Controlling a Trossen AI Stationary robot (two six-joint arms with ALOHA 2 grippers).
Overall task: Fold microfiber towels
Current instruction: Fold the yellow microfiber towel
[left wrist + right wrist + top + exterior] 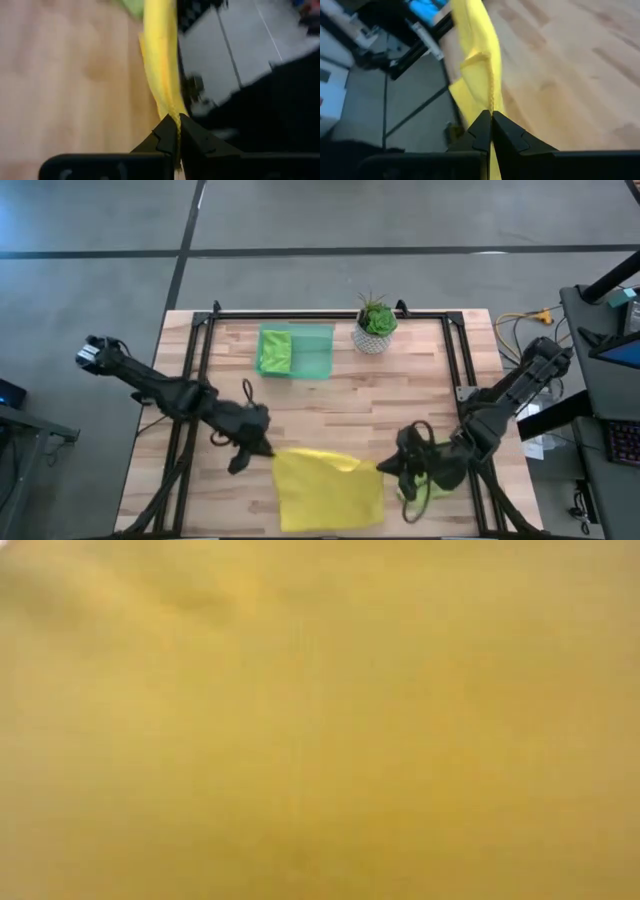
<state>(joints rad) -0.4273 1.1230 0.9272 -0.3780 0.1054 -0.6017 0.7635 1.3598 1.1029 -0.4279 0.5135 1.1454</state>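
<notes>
Both grippers, left gripper and right gripper, were pinched tight on opposite corners of the yellow towel at the table's front edge, holding it stretched, probably so it'd fold evenly.

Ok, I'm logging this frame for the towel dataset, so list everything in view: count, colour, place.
yellow towel: one, yellow, spread at the table's near edge, held at two corners; it fills the low view.
green towel: one, lime green, folded in the tray.
second green towel: one, lime green, partly hidden under the right gripper.
tray: one, translucent green, far side of the table.
plant: one, green in a white pot, right of the tray.
table: one, light wood, black frame.
left gripper: shut on the yellow towel's left corner.
right gripper: shut on its right corner.
</notes>
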